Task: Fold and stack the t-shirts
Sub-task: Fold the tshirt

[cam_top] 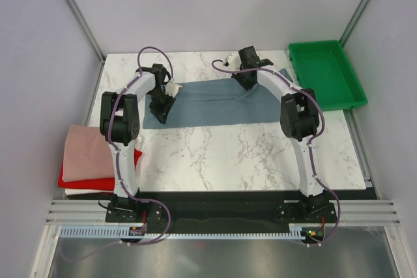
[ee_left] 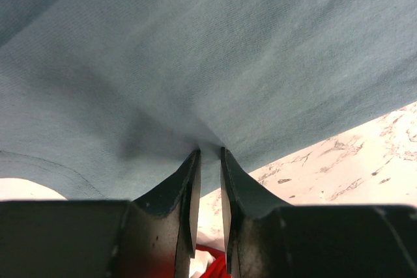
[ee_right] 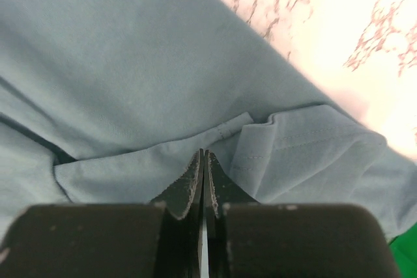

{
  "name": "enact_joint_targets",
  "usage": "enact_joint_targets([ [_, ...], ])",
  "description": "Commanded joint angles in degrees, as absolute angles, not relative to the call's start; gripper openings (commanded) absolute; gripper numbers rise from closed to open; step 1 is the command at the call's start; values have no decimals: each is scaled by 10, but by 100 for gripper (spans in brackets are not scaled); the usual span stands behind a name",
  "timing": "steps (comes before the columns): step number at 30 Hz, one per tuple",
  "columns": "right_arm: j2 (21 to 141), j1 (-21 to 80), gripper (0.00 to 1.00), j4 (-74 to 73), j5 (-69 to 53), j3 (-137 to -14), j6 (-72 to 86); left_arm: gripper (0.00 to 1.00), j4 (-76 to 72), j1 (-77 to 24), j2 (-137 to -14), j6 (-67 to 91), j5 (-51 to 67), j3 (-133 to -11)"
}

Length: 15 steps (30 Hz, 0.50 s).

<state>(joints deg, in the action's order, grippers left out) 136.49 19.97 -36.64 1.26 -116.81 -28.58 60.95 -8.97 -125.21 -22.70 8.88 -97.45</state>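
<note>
**Blue-grey tee mid-fold, three others already piled**

Top view. The blue-grey t-shirt (cam_top: 215, 103) lay as a long band across the far half of the counter (cam_top: 228, 157). It looked part-folded, not yet a compact packet. The left gripper (cam_top: 161, 109) sat at its left end and the right gripper (cam_top: 246, 81) at its far right edge. At the counter's near-left edge was a pile: pink t-shirt (cam_top: 88, 148) on top, red t-shirt (cam_top: 81, 179) under it, white t-shirt (cam_top: 81, 192) lowest. Judged three done, with one left to finish and carry over. The green tray (cam_top: 326, 73) lay near the shirt's right end. The near half of the counter showed bare marble, the best room for a fold toward the bases.

Left wrist. The fingers (ee_left: 176, 190) were nearly together, with cloth puckered into the narrow gap at their tips: pinching the shirt. Fabric filled most of the view, with a stitched hem at lower left and marble at right.

Right wrist. The right fingers (ee_right: 189, 183) were pressed tight, tips at a fold beside the sleeve hem, and seemed empty, just above the cloth. A green tray corner showed at lower right, so there was little margin on that side.
</note>
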Motion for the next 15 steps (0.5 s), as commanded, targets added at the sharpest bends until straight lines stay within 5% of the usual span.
enact_joint_targets([
  [1, 1324, 200, 4, -352, -16, -1201, -282, 25, 606, -96, -1249, -213, 80, -966],
  [9, 1331, 205, 5, -355, -10, -1209, -289, 25, 606, -96, -1248, -213, 78, -962],
  [15, 1350, 204, 25, -356, 24, -1201, -288, 25, 606, -96, -1249, -213, 76, -963],
])
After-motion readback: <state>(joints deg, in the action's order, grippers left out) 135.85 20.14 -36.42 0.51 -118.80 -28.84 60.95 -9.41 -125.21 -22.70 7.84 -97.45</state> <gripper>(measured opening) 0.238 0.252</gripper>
